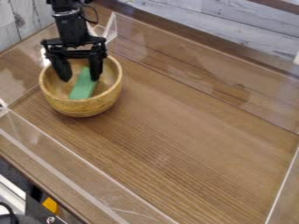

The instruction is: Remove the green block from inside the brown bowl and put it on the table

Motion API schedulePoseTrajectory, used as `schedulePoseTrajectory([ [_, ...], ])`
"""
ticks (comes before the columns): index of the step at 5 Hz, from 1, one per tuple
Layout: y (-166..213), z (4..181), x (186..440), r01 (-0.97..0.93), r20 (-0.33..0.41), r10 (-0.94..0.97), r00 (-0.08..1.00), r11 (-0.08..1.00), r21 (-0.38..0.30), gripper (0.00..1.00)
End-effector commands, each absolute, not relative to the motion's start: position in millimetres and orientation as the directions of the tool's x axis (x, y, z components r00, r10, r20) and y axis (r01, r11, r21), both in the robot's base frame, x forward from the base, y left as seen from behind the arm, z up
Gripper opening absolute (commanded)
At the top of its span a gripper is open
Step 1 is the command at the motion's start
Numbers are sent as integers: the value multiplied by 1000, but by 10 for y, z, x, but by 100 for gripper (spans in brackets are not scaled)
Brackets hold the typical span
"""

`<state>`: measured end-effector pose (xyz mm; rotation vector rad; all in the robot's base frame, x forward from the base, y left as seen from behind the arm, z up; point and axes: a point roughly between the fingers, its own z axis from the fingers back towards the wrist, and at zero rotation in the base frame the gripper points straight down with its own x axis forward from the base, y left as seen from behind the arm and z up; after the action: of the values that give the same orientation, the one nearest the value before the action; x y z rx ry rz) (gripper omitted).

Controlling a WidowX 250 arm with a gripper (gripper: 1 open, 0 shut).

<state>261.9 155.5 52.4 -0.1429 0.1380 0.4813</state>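
Note:
The brown bowl [82,94] sits at the left of the table [187,122]. Inside it lies the green block [84,87], a bright green bar slanting across the bowl's tan inside. My black gripper [79,68] hangs straight down over the back of the bowl. Its two fingers stand open, one on either side of the block's far end, with their tips dipped just inside the rim. The block rests in the bowl and the fingers do not close on it.
Low clear acrylic walls [70,166] edge the tabletop at the front, left and back. Wide bare wood stretches to the right of the bowl. A white plank wall [233,22] runs behind.

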Motion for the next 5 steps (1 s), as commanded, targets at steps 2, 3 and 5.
schedulePoseTrajectory([
  [2, 1557, 620, 2674, -471, -119, 460, 880, 877, -91, 0],
  [3, 1550, 722, 2683, -471, -110, 460, 881, 877, -101, 0],
  [5, 1534, 998, 2702, -466, -82, 459, 885, 875, -132, 0],
])
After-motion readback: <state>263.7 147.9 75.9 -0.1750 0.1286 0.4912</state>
